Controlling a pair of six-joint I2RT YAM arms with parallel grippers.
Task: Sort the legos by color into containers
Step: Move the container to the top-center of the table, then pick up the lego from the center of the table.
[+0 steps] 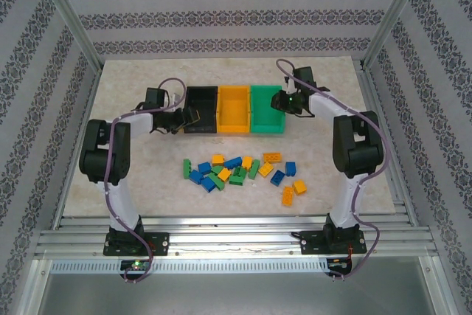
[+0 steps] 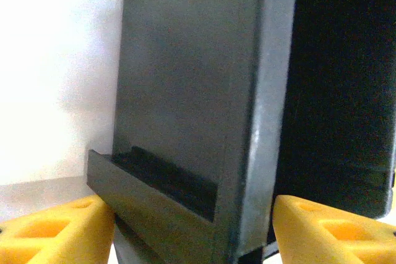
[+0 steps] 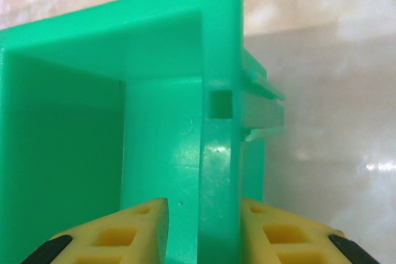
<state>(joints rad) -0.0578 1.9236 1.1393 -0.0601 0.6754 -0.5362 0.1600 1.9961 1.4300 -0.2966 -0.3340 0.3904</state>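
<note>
Bracing the outer bins looks like the step in hand, before any brick gets sorted. The left gripper [image 2: 195, 214] straddles the 9 o'clock wall of the black bin [image 1: 200, 112], with its fingers pressed on either face. The right gripper [image 3: 204, 214] is clamped on the 3 o'clock wall of the green bin [image 3: 124, 23]. The yellow-orange bin [image 1: 234, 112] sits between the two, touching both. The legos [image 1: 236, 171] lie loose on the table [image 1: 133, 86] at 6 o'clock of the row, and none can be seen in a bin. The next move probably calls for shifting or steadying the bins without tipping them. After that the grippers would let go and reach down to the pile.
</note>
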